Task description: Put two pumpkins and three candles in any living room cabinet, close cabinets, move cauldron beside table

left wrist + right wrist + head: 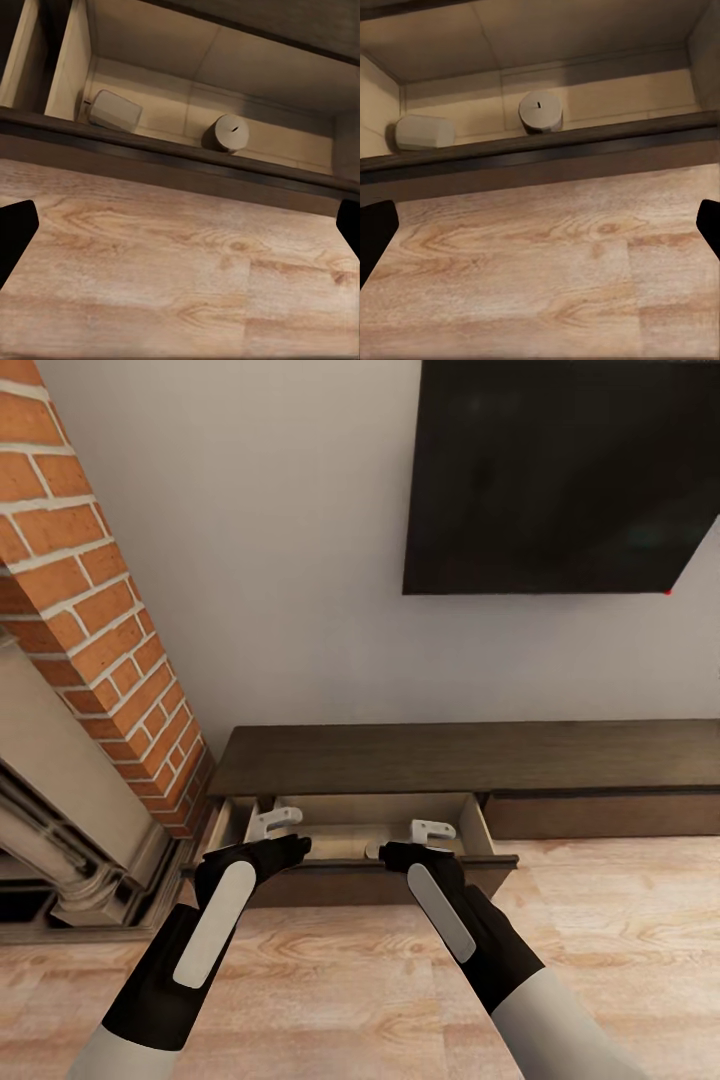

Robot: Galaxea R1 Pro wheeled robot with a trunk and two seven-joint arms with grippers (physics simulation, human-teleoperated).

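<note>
Head view: the cabinet is standing under the wall TV, with its left-end drawer pulled out over the wood floor; left claw and right claw are both hovering at the drawer's front edge, fingers spread, holding nothing; brick fireplace is sitting just beside the drawer's outer side.

Left wrist view: two candles are sitting near the drawer's front panel, one standing upright with its wick up, the other lying on its side near the drawer corner; black fingertips are showing far apart.

Right wrist view: the same two candles, one upright, the other side-on; fingertips wide, nothing between them.

Risks, as I'm judging them: the candle lying on its side could roll when the drawer is being pushed; an uneven two-claw push could skew the drawer or leave it ajar; a claw tip hanging over the front lip could get pinched; the left arm is working close to the brick.

Writing: no brands, labels or text readable anywhere; only a small red dot at the TV's lower corner.
</note>
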